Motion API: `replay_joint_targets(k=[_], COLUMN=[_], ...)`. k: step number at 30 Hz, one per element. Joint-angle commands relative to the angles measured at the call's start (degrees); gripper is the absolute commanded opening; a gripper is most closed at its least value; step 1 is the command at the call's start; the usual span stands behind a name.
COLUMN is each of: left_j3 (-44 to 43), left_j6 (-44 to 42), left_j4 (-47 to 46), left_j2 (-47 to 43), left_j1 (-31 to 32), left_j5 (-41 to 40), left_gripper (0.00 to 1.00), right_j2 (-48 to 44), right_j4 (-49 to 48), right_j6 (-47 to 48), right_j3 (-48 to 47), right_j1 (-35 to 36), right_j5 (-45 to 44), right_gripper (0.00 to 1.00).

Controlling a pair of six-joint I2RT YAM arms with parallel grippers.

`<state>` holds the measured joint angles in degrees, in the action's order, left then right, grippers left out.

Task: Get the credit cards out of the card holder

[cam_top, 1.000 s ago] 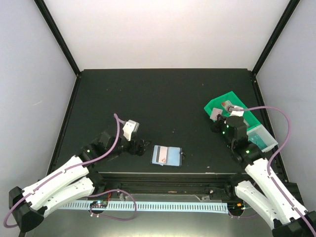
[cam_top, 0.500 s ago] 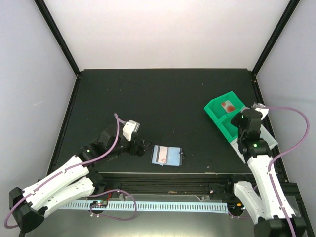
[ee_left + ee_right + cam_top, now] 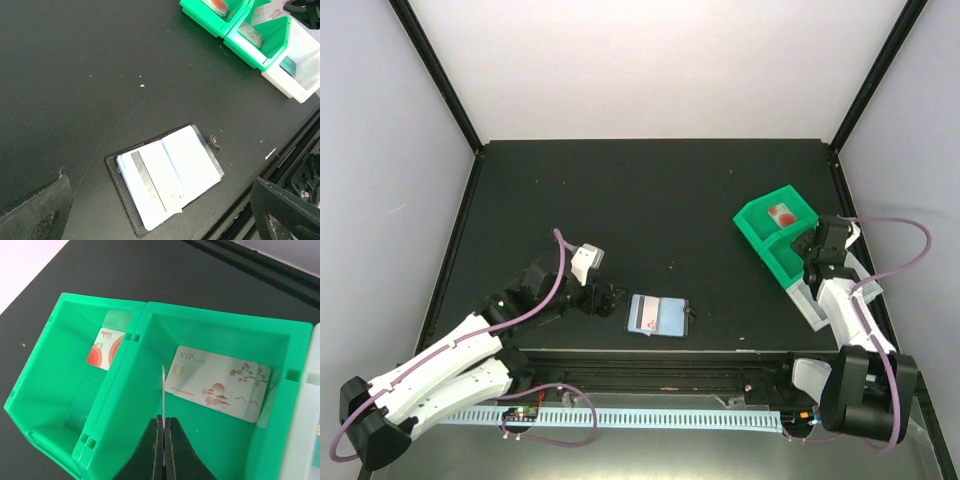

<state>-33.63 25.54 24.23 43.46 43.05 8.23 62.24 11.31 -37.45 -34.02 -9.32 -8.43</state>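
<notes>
- Right claw is pressed together on one of the credit cards. The card is pinched upright and edge-on above the green tray, over its middle compartment, probably so that it can drop straight in.
- Left claw stands spread wide, well to the tray's left. It likely waits there to steady the wallet or to pick the next card.
- Between that claw and the tray lies the card holder, folded open and flat. It has a pale card with a dark stripe in it, so the job looks unfinished.
- In the tray's middle compartment a pale card reads "VIP CARD"; the small line under that is illegible.
- In the tray's end compartment a red-and-white card reads "april".
</notes>
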Motion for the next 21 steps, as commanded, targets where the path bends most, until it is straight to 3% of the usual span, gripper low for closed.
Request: replay_joint_targets(k=[1, 21], left_j3=[-1.14, -1.38], left_j6=[0.40, -0.72], left_j4=[0.80, 2.07], left_j2=[-1.01, -1.98], left_j1=[-0.59, -1.55], left_j5=[0.42, -1.50], left_gripper=[0.99, 0.99], right_j2=[4.12, 17.48], right_j4=[-5.25, -14.90], right_j6=[-2.27, -5.94], right_j3=[-1.53, -4.12], right_j1=[-0.43, -2.62], right_j5=[0.79, 0.79], right_gripper=[0.01, 0.01])
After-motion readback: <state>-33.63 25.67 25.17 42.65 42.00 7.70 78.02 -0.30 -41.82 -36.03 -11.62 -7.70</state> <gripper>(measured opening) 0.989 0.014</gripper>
